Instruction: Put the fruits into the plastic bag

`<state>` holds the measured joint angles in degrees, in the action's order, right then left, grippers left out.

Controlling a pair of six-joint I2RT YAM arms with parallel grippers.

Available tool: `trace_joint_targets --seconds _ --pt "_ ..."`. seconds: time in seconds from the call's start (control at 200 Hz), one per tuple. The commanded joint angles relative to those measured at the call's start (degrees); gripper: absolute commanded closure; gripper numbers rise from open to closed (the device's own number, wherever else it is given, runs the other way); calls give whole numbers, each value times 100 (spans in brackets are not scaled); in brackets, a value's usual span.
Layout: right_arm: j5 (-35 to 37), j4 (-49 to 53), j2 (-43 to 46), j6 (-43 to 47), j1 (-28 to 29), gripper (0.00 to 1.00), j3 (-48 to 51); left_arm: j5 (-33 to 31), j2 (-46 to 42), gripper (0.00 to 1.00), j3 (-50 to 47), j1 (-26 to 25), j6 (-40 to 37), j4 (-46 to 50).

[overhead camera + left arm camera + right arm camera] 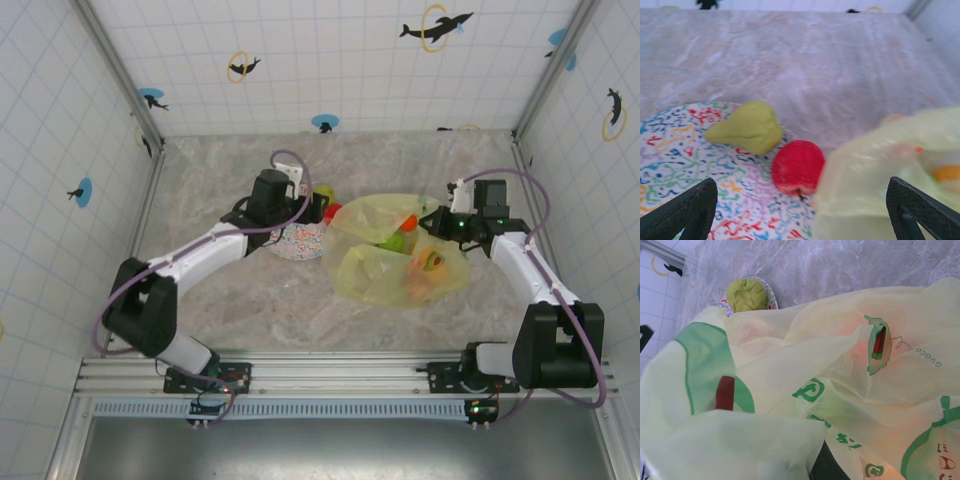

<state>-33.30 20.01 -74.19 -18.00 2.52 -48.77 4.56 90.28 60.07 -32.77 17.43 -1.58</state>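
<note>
A green-yellow pear (747, 126) and a red apple (797, 167) lie on the far side of the patterned plate (670, 155); the apple is right against the plastic bag (875, 175). My left gripper (802, 210) hovers open just short of the apple, with nothing between its fingers (695, 205). From above, the yellow-green plastic bag (372, 275) lies mid-table with orange (430, 262) and green (393, 242) fruits showing through it. My right gripper (440, 222) is shut on the bag's right edge. In the right wrist view the bag (805, 365) drapes over the gripper (824, 465), and the pear (746, 295) shows beyond it.
The plate (298, 240) sits just left of the bag, under my left gripper (315, 205). Tiled walls with metal corner posts (115, 70) enclose the marbled table (250, 290). A rail (330, 370) runs along the near edge by the arm bases.
</note>
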Motion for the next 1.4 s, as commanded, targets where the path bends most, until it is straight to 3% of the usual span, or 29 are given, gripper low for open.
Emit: trace_joint_targets --seconds 0.0,0.425,0.696,1.071,1.396 --pt "-72 -74 97 17 -22 100 117 -431 476 11 424 -1 224 527" --pt "-80 -82 103 38 -33 100 223 467 1742 14 925 -2 1462 -92" --pt "-102 -110 106 56 -42 100 271 679 2166 13 945 -1 2174 -527" --pt "-133 -133 124 60 -67 100 320 1071 2668 13 1102 -1 2572 -869" --pt "-142 -129 133 60 -89 100 337 1176 2825 29 1106 -2 2555 -914"
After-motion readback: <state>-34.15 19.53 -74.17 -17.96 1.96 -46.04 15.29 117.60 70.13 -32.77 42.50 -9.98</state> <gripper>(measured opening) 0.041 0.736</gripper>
